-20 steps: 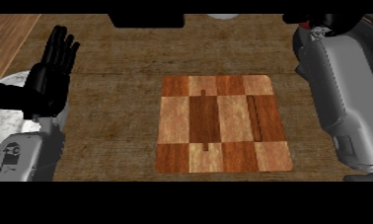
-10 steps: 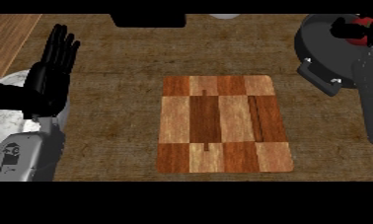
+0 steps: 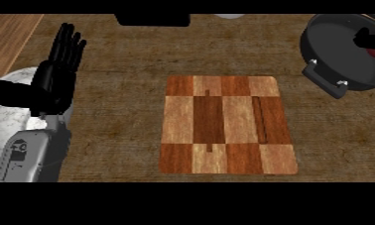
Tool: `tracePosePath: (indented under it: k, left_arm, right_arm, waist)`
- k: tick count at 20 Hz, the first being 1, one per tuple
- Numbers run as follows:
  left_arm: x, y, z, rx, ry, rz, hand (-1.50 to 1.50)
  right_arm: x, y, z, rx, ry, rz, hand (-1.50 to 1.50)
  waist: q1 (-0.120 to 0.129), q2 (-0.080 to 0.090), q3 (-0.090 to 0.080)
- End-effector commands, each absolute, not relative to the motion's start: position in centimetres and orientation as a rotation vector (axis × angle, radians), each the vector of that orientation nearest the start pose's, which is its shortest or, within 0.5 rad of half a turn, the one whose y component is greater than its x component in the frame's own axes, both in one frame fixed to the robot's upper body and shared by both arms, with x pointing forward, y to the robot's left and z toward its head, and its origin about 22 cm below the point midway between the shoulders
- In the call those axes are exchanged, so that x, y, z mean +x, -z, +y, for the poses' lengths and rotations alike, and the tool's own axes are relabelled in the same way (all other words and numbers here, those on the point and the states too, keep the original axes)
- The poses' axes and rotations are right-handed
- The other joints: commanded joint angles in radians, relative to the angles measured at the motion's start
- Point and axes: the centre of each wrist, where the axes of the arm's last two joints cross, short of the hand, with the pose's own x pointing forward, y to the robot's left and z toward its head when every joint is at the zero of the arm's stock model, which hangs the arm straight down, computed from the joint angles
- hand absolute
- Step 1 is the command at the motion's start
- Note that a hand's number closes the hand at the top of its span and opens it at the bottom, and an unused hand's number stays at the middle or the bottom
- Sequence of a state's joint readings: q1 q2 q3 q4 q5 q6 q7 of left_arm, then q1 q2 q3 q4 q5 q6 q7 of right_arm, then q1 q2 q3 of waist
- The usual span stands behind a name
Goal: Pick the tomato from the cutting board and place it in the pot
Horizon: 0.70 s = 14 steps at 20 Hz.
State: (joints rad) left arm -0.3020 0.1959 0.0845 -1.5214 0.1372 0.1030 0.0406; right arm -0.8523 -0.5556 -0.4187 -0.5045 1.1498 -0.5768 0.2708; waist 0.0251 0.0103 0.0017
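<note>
Resting the left hand (image 3: pixel 53 78) near the view's left edge, fingers straight and close together, pointing up, holding nothing. Lying well to that hand's right, flat on the brown counter (image 3: pixel 117 70): the checkered wooden cutting board (image 3: pixel 228 125). Sitting farther right again, past the board's far right corner and cut by the view's right edge: the dark grey pot (image 3: pixel 322 45), one handle (image 3: pixel 328 78) pointing toward the board. Showing inside the pot, at the very edge, a sliver of red, probably the tomato (image 3: pixel 371 53), just beneath a dark shape that is likely the right hand (image 3: pixel 364 36); not possible to tell whether that hand is gripping anything. Carrying a small dark marking on the grey left forearm (image 3: pixel 33 154), below the left hand, too small to read.
</note>
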Motion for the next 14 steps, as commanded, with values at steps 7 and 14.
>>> tracePosePath:
  k: [7,14]
  left_arm:
    - [31.4,-8.4,25.6,0.079,-0.017,-1.788,0.00]
    - [30.4,-9.1,25.5,0.075,-0.014,-1.794,0.00]
  right_arm:
    - [38.6,-10.0,-44.9,-1.314,-0.110,-1.034,-1.50]
    - [38.1,-5.9,-43.1,-1.258,-0.208,-1.180,-1.50]
  waist:
    - [0.015,0.011,0.004]
    - [0.026,0.008,0.003]
